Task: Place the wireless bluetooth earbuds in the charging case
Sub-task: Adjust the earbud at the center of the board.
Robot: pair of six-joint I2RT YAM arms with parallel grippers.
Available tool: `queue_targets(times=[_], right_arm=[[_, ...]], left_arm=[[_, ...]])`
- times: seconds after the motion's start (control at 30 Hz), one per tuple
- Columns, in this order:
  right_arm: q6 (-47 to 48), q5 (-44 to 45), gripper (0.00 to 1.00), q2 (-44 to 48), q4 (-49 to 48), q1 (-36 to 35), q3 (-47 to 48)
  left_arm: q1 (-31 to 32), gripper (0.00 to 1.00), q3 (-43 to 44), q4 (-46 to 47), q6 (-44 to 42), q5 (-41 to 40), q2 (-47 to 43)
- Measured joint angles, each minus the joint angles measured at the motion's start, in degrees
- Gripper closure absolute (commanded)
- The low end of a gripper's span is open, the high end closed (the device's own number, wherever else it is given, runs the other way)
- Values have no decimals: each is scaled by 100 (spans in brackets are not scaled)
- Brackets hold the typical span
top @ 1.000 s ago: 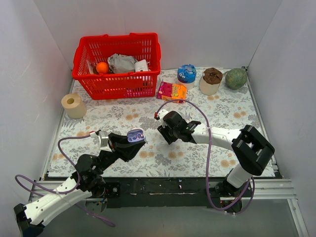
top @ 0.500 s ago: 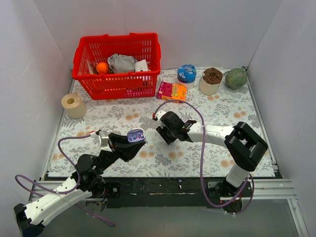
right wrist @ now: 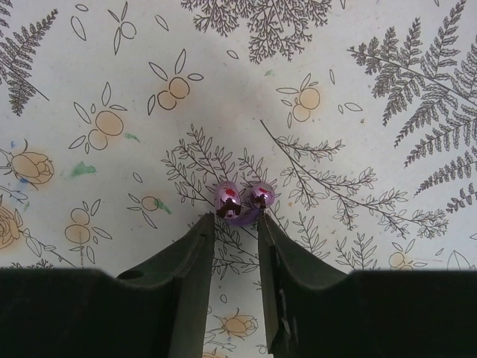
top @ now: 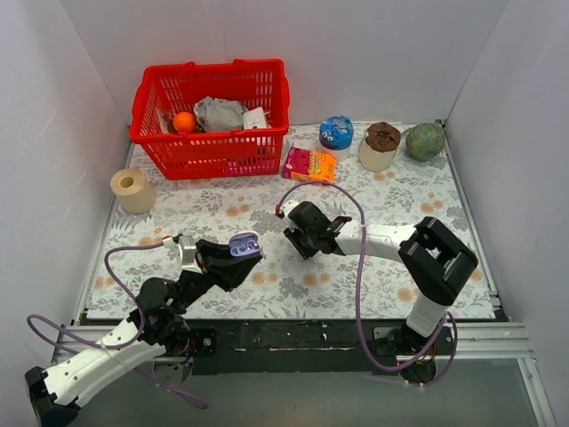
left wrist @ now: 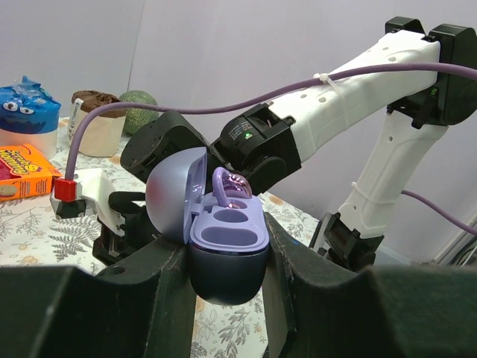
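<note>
My left gripper [top: 233,260] [left wrist: 223,250] is shut on the charging case [top: 244,245] [left wrist: 227,242] and holds it above the mat with its lid swung open. One purple earbud [left wrist: 229,186] sits in the case's far socket, while the near socket shows bare. My right gripper [top: 298,242] [right wrist: 235,221] points down at the mat just right of the case. In the right wrist view a second shiny purple earbud [right wrist: 242,203] lies on the mat at the fingertips. The jaws stand narrowly apart, and their tips flank its near edge. The overhead view hides this earbud under the gripper.
A red basket [top: 213,153] with an orange and wrapped items stands at the back left. A paper roll [top: 133,189] is at the left edge. An orange box [top: 309,165], a blue cup [top: 336,133], a brown-topped cup [top: 380,145] and a green ball [top: 425,140] line the back.
The right gripper has edged slightly left and its jaws have drawn closer together around the earbud on the mat. The left arm and the case have not moved.
</note>
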State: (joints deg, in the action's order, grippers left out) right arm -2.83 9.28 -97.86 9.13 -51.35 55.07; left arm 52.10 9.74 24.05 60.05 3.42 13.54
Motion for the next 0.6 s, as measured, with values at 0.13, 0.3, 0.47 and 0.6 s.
queue_targets(times=[0.13,0.3,0.47,0.6], right_arm=[[-17,2,73,-4,17,7,13],[-35,-2,84,-13,17,24,57],[-42,-22,98,-13,11,31,68],[-74,-46,99,-66,20,35,74]], left_arm=[[0,100,0,-7,0,0,0],[0,100,0,-9,0,0,0],[0,100,0,-9,2,-2,0],[0,100,0,-9,4,-4,-35]])
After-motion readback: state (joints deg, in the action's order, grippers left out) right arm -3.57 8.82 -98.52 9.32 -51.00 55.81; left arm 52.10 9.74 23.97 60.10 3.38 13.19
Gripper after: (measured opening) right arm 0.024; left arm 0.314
